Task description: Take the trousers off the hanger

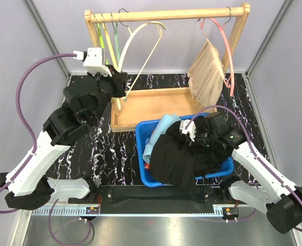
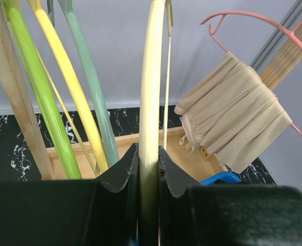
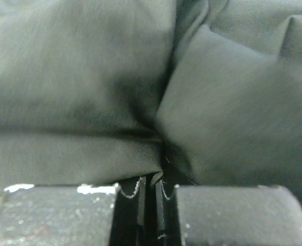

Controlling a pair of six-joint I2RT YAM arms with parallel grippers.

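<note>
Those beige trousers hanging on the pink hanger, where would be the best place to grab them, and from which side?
Probably the loose lower end of the beige trousers, coming from the front, the arms' side. They drape over the pink hanger in bunched folds that hang free below, while a post of the wooden rack stands close on their right.

In the right wrist view the black trousers (image 3: 89,77) are filling the frame, blurred, and I am not making out whether the right gripper (image 3: 155,184) is pinching cloth. From above, that dark heap is covering most of the blue bin (image 1: 141,134), and I am reading it as one mass. The light blue trousers (image 1: 160,128) are showing partly, and the red trousers (image 1: 148,165) only as a sliver at the bin's left. The left wrist frame is cutting off the cream hanger (image 2: 152,77) at the top and the pink hanger (image 2: 253,18) at the right.
</note>
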